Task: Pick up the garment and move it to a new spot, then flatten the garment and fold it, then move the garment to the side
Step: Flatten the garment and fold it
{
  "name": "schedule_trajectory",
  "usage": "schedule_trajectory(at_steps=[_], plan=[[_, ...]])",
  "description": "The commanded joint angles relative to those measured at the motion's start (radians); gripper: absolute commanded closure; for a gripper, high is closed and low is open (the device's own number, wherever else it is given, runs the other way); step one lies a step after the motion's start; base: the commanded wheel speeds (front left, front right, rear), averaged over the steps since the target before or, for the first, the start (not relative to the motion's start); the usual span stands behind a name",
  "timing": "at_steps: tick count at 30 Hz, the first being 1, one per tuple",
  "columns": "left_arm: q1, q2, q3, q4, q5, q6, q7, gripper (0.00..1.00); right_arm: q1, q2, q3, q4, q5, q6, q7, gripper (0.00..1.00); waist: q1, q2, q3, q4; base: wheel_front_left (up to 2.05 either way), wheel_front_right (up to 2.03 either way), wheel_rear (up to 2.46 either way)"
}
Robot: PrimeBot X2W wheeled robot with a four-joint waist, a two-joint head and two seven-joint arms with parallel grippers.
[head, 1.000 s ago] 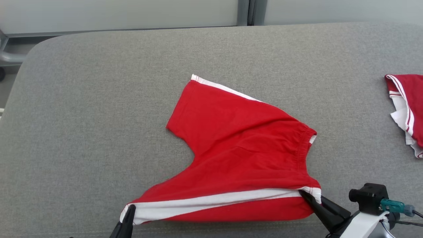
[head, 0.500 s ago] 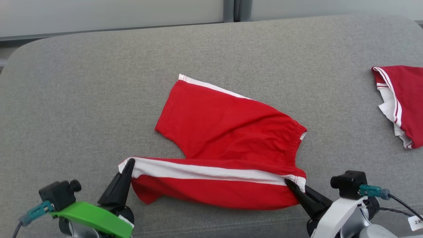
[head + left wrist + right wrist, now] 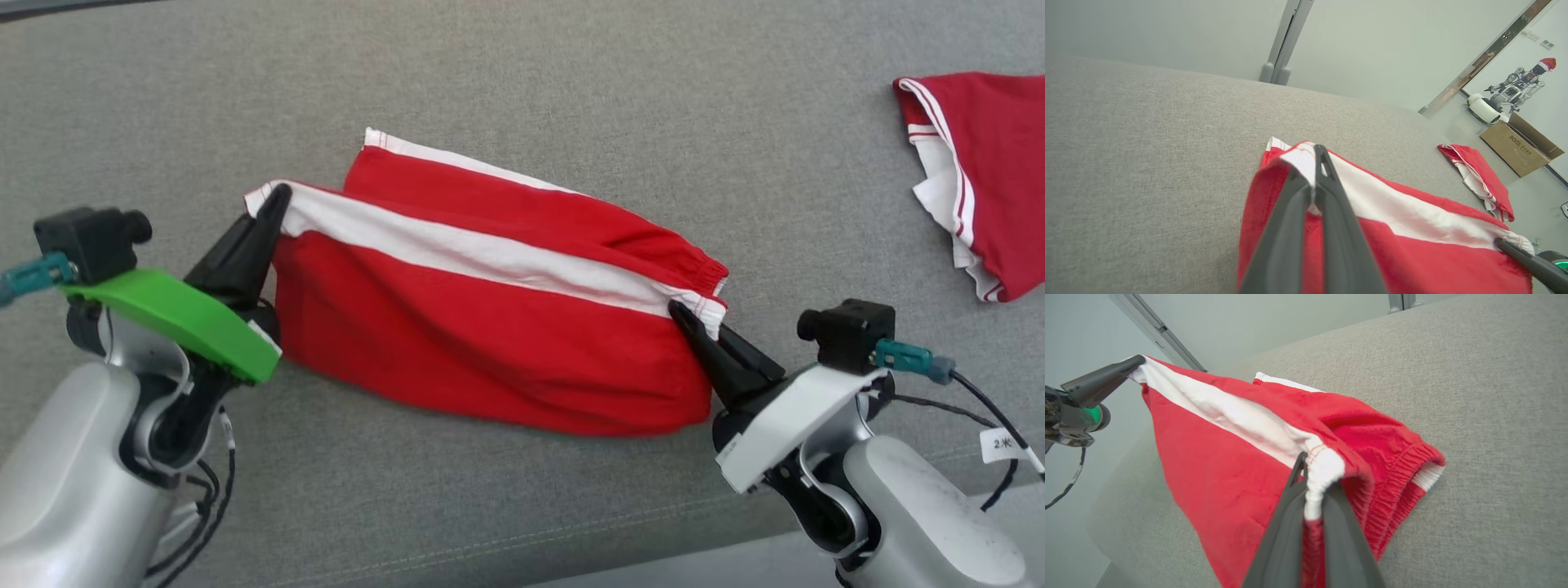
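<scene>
Across the middle of the grey fabric tabletop [image 3: 571,73]: red shorts [image 3: 490,343] with white side stripes, waistband to the right, leg hems to the left. Far leg flat on the cloth. Near leg raised by its striped edge and pulled taut between both arms, lower half sagging towards the surface.

Pinched at the left end, on the hem corner, by the left hand [image 3: 273,200], fingers clamped on the white stripe. Pinched at the right end, at the waistband corner, by the right hand [image 3: 682,314], likewise clamped on the fabric there.

Judged to be mid-fold: near leg being brought over the far one, lengthways. Calls next for carrying the held edge on towards the far side, both ends level, until the raised stripe sits over the far stripe; then lowering without slack and letting go. Some risk of the sagging half bunching underneath if set down too early.

Far right on the tabletop, well apart: second red garment [image 3: 980,171], red and white, folded.

Readable writing: white tag [image 3: 1006,445] on the right arm's cable, a "2" followed by one unclear character. Beyond the tabletop in the left wrist view, cardboard box [image 3: 1515,147] on the floor, printed with what looks like "DOMI", smaller print beside it too small to read.
</scene>
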Motion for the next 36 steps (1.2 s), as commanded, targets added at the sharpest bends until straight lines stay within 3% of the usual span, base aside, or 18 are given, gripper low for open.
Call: schedule_trajectory(at_steps=[1,10,27,29,30,31,32,34,36], plan=[[-0.051,0.018,0.003,0.017,-0.011,-0.01,0.019,1.0,-0.03,0.015,-0.005,0.013,0.0,-0.001,-0.003,1.0,0.0,-0.0001,0.108,-0.079,0.0,0.0,0.0],[-0.257,0.065,-0.038,0.14,-0.025,-0.029,0.158,1.0,-0.162,0.111,0.017,0.112,-0.013,-0.001,-0.02,1.0,0.0,-0.0001,0.192,-0.149,0.0,0.0,0.0],[-0.406,0.079,-0.102,0.277,0.0,-0.033,0.206,1.0,-0.257,0.163,0.033,0.21,0.0,-0.001,-0.04,1.0,0.0,-0.0001,0.215,-0.187,0.0,0.0,0.0],[-0.412,0.079,-0.105,0.293,-0.001,-0.033,0.21,1.0,-0.262,0.162,0.039,0.217,0.002,-0.001,-0.033,0.63,0.0,-0.0001,0.212,-0.188,0.0,0.0,0.0],[-0.417,0.083,-0.106,0.303,-0.004,-0.033,0.213,0.85,-0.268,0.163,0.037,0.219,0.004,-0.001,-0.03,0.0,0.0,-0.0001,0.207,-0.188,0.0,0.0,0.0],[-0.418,0.084,-0.106,0.308,-0.006,-0.033,0.215,0.65,-0.269,0.161,0.038,0.219,0.003,-0.001,-0.027,0.0,0.0,-0.0001,0.204,-0.188,0.0,0.0,0.0],[-0.419,0.085,-0.111,0.313,-0.005,-0.033,0.219,0.54,-0.27,0.159,0.037,0.218,0.003,-0.001,-0.024,0.0,0.0,-0.0001,0.202,-0.187,0.0,0.0,0.0],[-0.425,0.089,-0.119,0.32,-0.004,-0.033,0.233,0.02,-0.271,0.153,0.039,0.216,-0.002,-0.001,-0.015,0.0,0.0,-0.0001,0.196,-0.186,0.0,0.0,0.0],[-0.432,0.097,-0.133,0.323,0.007,-0.033,0.252,0.0,-0.27,0.148,0.038,0.217,-0.006,-0.001,0.001,0.0,0.0,-0.0001,0.192,-0.185,0.0,0.0,0.0]])
